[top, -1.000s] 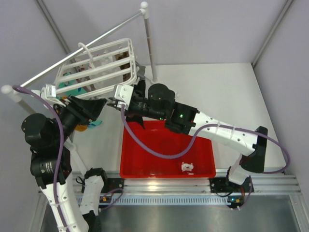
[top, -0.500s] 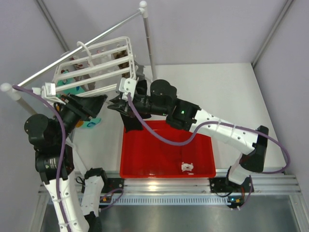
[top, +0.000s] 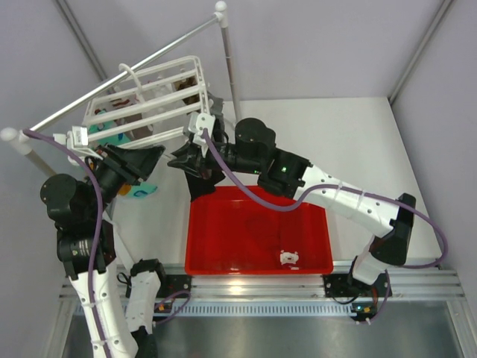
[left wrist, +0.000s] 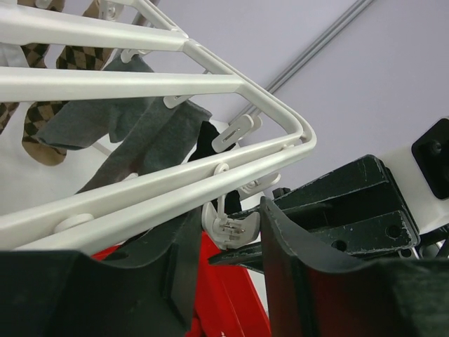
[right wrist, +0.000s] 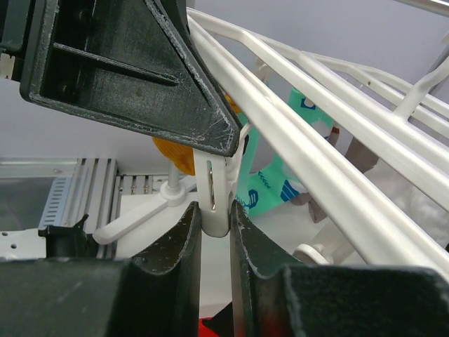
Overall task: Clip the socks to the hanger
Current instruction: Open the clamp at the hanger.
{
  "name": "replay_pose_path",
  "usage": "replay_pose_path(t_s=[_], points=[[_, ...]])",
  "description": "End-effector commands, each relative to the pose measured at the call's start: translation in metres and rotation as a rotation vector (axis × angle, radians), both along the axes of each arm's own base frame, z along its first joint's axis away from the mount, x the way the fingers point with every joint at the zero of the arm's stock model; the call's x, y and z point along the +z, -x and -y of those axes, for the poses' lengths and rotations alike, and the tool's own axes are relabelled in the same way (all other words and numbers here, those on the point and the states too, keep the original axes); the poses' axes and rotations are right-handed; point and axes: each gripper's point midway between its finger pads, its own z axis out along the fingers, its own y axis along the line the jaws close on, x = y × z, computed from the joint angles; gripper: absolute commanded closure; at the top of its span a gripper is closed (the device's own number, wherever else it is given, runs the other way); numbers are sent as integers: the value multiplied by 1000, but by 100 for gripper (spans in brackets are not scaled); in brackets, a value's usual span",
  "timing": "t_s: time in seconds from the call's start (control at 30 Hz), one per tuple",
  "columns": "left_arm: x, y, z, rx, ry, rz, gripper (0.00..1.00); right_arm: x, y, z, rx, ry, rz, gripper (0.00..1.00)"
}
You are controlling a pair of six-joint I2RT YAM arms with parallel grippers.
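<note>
The white slatted hanger hangs from the rail at the back left; its bars cross the left wrist view and the right wrist view. My right gripper is shut on a small white clip at the hanger's near corner. The same clip sits between the spread fingers of my left gripper. A dark grey-black sock hangs from the frame and runs down along the left finger. I cannot make out any dark red socks.
Argyle brown socks, a teal patterned sock and an orange-yellow sock hang on the hanger. The metal rail and its white-capped pole stand behind it. A red bin lies below, with a small white item in it.
My right gripper has stayed at the hanger's near corner. The hanger has tipped up slightly. The left arm has shifted a little.
</note>
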Motion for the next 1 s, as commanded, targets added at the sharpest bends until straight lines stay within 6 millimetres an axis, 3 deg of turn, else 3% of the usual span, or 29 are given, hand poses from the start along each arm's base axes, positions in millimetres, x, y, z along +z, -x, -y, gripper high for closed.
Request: replay_pose_path(t_s=[0.0,0.2,0.3,0.33,0.43,0.47,0.77,0.97], points=[[14,1,3,-22,-12,67,60,39,2,9,12,-90,9,100],[12,-3,3,-31,7,48,78,41,3,11,13,-92,12,100],[11,-3,4,-40,8,41,97,39,1,11,4,-82,11,83],[11,-3,4,-37,7,40,100,39,1,12,0,-81,13,70],[7,-5,3,-34,4,21,100,39,-3,14,-22,-74,26,54],[6,-5,3,-32,3,19,100,39,-3,14,-29,-74,28,53],[-3,-6,2,-28,-14,-10,100,46,-6,10,-100,-70,159,59],[-1,-3,3,-34,-15,-9,100,45,1,3,-95,-56,210,87]])
